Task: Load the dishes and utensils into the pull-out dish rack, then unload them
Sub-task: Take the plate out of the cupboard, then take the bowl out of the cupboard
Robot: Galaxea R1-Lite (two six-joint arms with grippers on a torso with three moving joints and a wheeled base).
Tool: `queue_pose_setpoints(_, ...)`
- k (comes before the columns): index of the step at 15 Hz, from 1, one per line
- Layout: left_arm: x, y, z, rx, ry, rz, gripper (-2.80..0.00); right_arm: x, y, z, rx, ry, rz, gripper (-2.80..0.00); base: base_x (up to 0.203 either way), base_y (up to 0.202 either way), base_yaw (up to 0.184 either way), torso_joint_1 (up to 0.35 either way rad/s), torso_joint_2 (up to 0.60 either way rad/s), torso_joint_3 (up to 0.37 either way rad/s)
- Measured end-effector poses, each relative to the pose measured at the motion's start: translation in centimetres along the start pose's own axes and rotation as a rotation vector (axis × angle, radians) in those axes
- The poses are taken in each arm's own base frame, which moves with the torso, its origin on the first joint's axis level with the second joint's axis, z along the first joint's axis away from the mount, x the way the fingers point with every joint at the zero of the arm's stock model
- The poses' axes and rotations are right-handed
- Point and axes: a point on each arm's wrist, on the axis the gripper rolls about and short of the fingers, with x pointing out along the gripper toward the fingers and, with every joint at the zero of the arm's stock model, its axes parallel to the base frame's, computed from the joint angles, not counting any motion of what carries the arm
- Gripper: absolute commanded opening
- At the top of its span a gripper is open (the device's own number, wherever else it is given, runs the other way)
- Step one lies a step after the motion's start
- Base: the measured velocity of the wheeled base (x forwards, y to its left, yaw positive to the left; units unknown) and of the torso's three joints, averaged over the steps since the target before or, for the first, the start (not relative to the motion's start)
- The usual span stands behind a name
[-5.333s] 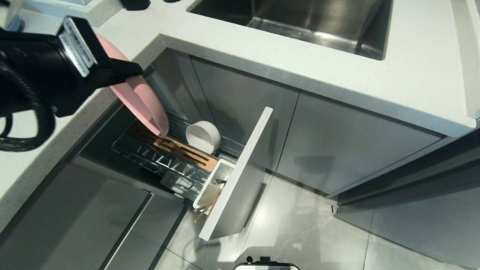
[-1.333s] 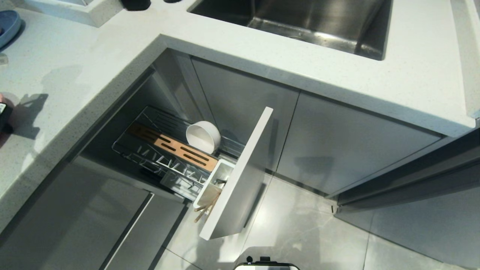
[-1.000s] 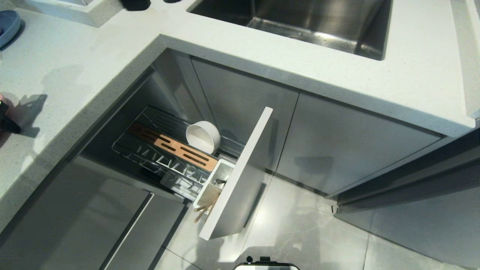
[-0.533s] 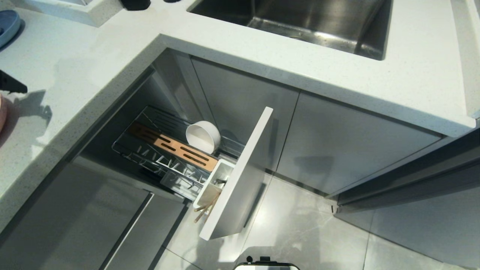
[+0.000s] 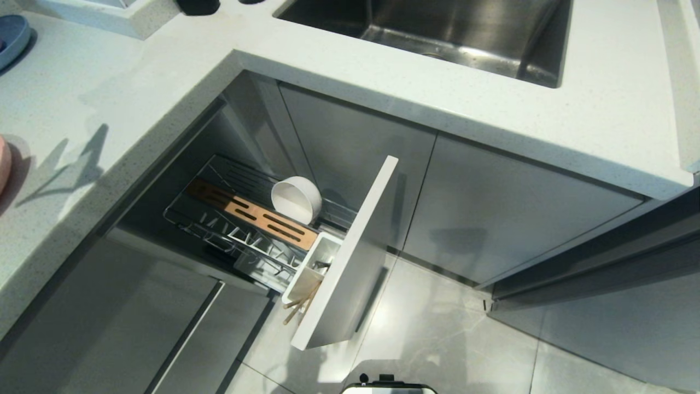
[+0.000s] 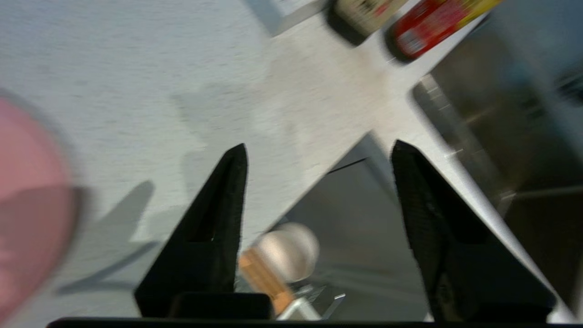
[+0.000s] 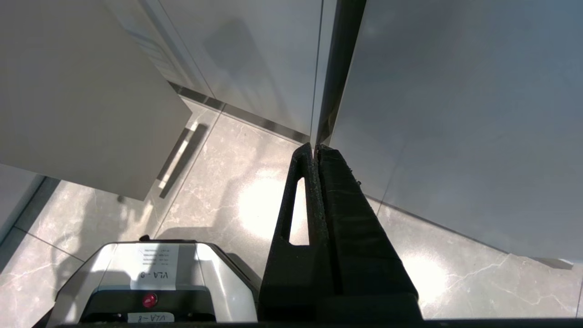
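The pull-out dish rack (image 5: pixel 240 221) stands drawn out under the counter behind its pale front (image 5: pixel 350 257). A cream-white bowl (image 5: pixel 296 200) stands on edge in it beside the tan wooden strip (image 5: pixel 257 216). Light-wood chopsticks (image 5: pixel 298 309) stick out of the white utensil cup (image 5: pixel 311 268). The pink plate (image 5: pixel 2 164) lies on the counter at the far left edge. My left gripper (image 6: pixel 319 145) hangs open and empty above the counter corner, with the pink plate (image 6: pixel 27 205) off to one side and the bowl (image 6: pixel 287 250) below. My right gripper (image 7: pixel 315 146) is shut, parked low over the floor.
A steel sink (image 5: pixel 437 33) is set in the white counter (image 5: pixel 383 82) at the back. A blue plate (image 5: pixel 11 33) sits at the far left. Two bottles (image 6: pixel 410 23) stand by the sink. Grey cabinet fronts (image 5: pixel 519 219) and tiled floor (image 5: pixel 437 339) lie right of the rack.
The pink plate went from the rack to the counter at far left. The left gripper's fingertip has since left the head view; only its shadow stays on the counter.
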Motion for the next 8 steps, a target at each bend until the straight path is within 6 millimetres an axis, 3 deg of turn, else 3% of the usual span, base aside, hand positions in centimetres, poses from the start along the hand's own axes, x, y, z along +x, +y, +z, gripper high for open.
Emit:
queue_pose_setpoints(4, 0.4, -1.8, -3.1, -0.115, 0.052, -0.112, -2.80, 0.0, 0.0, 0.0, 0.000, 0.000, 0.000, -2.80, 0.000, 0.000, 0.000, 0.000, 0.00, 0.000)
queue_pose_setpoints(8, 1.0, -4.3, -8.2, -0.154, 0.237, -0.162, -2.80, 0.0, 0.0, 0.0, 0.000, 0.000, 0.000, -2.80, 0.000, 0.000, 0.000, 0.000, 0.00, 0.000)
